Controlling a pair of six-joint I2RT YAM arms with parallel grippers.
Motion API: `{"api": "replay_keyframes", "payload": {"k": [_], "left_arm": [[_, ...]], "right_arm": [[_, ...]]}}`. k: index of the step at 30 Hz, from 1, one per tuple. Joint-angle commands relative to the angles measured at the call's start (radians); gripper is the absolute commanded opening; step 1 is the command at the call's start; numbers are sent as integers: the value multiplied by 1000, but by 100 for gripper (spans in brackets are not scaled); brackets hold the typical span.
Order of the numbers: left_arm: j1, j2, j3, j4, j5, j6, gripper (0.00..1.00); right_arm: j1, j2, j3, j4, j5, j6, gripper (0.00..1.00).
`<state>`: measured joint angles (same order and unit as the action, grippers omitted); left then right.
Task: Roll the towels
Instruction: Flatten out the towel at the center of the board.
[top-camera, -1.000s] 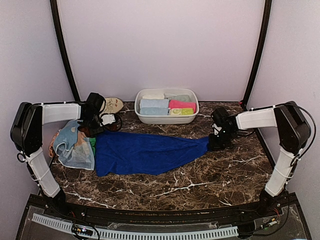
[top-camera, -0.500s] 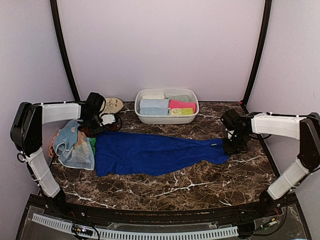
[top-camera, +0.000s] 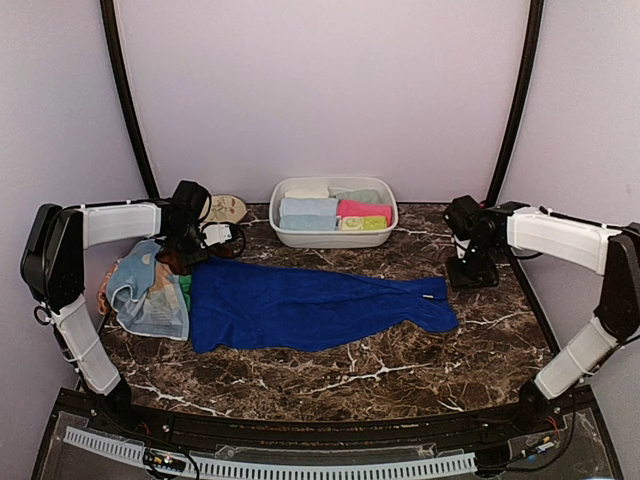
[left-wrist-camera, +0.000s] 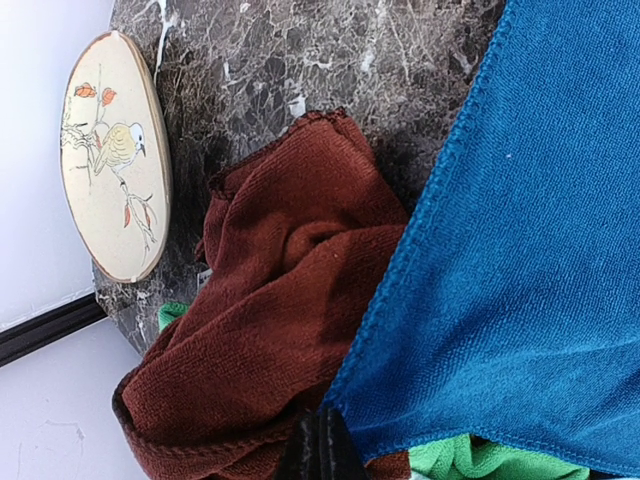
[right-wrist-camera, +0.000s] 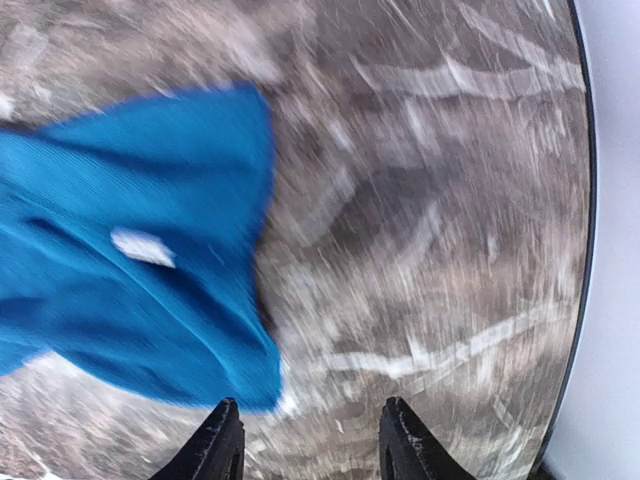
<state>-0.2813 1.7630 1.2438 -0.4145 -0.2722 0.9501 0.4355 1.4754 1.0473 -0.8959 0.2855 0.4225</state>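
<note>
Beside blue towel (top-camera: 320, 305), right claw (right-wrist-camera: 308, 425) now parted (corner released)

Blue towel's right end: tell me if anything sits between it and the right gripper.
Nothing visible does. The right gripper is open just beyond the blue towel's right corner, with only bare marble table between them.

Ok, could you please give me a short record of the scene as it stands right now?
blue towel: spread lengthwise across the table, unrolled
left gripper: shut on the blue towel's left corner
right gripper: open, empty, beside the towel's right end
tub: back centre, holds folded towels
rust-brown towel: crumpled beside the plate
</note>
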Motion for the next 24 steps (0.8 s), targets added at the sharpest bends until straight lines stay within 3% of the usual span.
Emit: {"api": "replay_keyframes", "payload": {"k": [1,8,21,24], "left_arm": [[1,-29,22,-29,-1,-2,0],[2,-29,17,-27,-15,9,0],[2,-30,16,-34,-22,7,0],[1,-30,15,-35,-25,7,0]], "right_arm": [[0,167,158,74,-29,-168,46],[14,293,204,82,-67,-256,53],[42,368,155,156,-103,-243,38],[41,373,140,156,-86,-238,39]]}}
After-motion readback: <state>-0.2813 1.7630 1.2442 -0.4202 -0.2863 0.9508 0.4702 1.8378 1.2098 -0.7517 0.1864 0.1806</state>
